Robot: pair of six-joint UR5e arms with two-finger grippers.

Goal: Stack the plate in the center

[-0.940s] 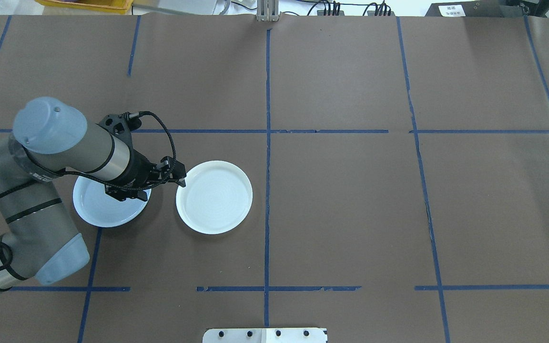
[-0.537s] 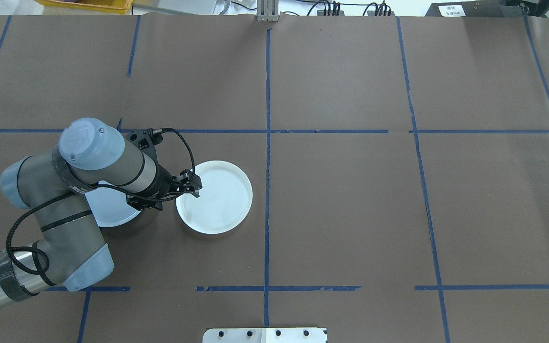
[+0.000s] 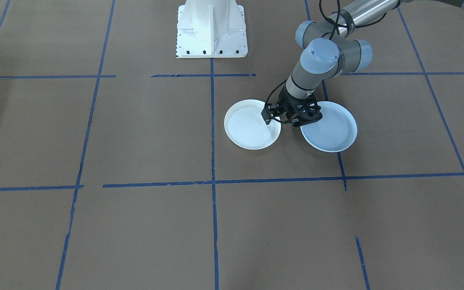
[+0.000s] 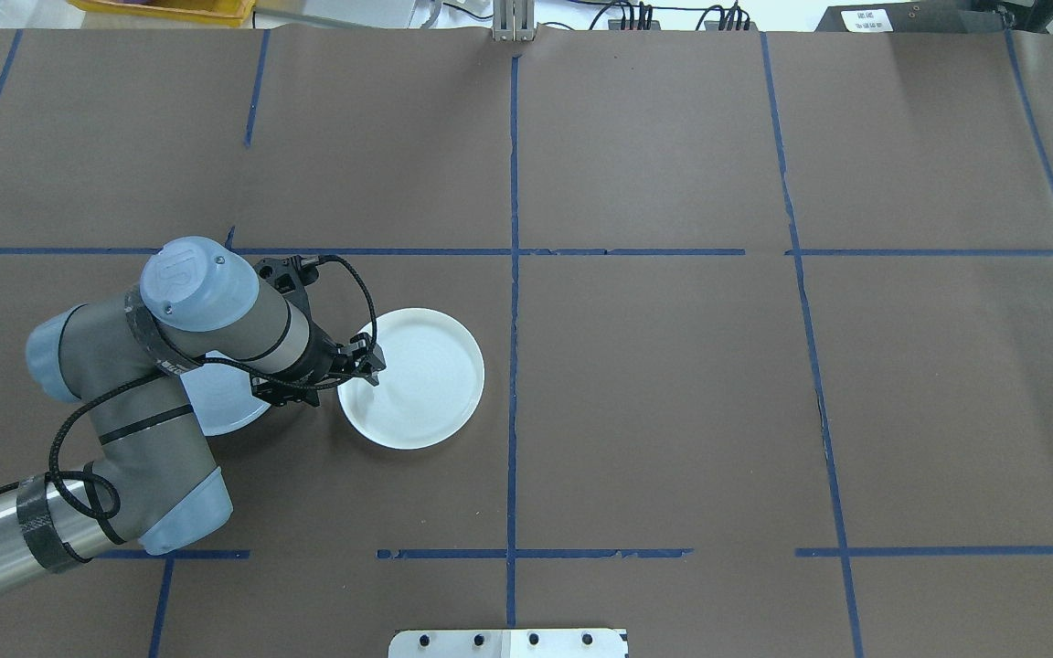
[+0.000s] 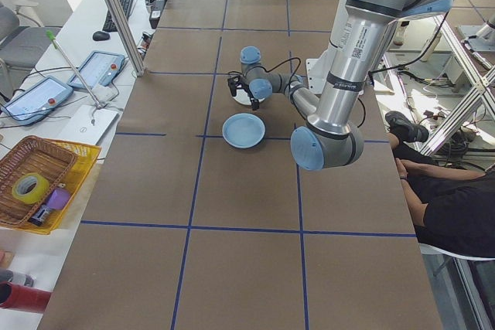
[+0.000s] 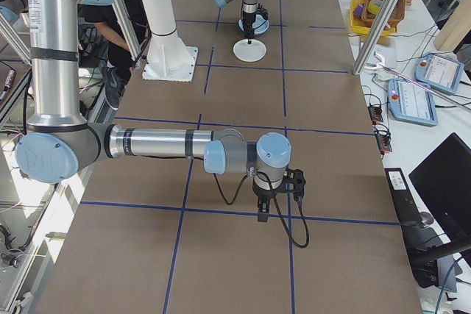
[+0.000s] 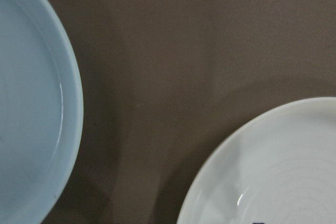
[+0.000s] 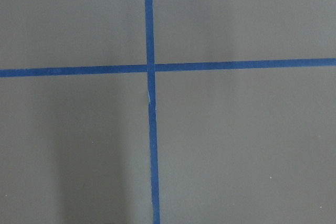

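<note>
Ringed white plate (image 4: 412, 377) lies flat on the brown table cover (image 4: 673, 366), just left of the middle blue tape line (image 4: 514, 366) in the overhead view, inside the centre-left grid square. Faint concentric rings on its face; raised rim all round.

Pale blue plate (image 3: 330, 129) sits beside it on the robot's left, apart from it, a strip of bare cover between the two rims, as the left wrist camera shows. In the overhead view most of the blue plate is hidden under the arm; only a slice shows.

Left gripper (image 4: 371, 364) is low over the near-left rim of the ringed plate. In the front-facing view (image 3: 267, 117) one dark fingertip sits over the plate's inner edge, the gripper body over the gap between the plates. Cannot tell whether the fingers straddle the rim, touch it, or are closed; the tips are too small and dark to read. Left wrist camera shows only a sliver of something dark at its bottom edge.

Right gripper (image 6: 263, 215) shows only in the right side view, pointing down near a tape crossing (image 8: 149, 68), well apart from both plates. Its state cannot be judged.
</note>
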